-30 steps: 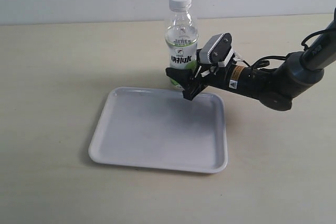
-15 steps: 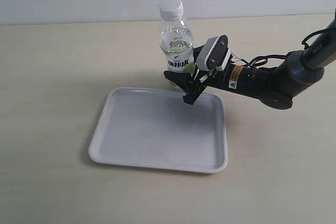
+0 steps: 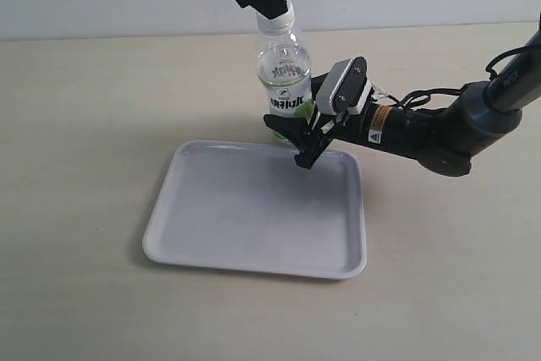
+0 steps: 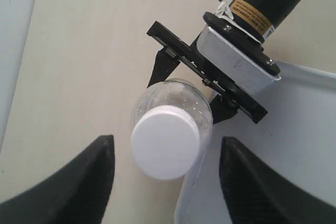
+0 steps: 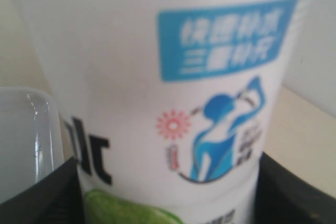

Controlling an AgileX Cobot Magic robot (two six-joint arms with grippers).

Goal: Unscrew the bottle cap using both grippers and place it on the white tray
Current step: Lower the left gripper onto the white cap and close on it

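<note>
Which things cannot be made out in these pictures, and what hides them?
- Exterior view: the black left gripper covers most of the small white ribbed bottle cap.
- Left wrist view: the cap and shoulders hide the label and base of the clear plastic bottle.
- Right wrist view: the bottle fills the blurred picture; its top is cut off.

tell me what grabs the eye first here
A clear bottle leans slightly at the far edge of the white tray, gripped low by the right tool. From above, the left tool straddles the white cap, its jaws open and clear of it.
</note>
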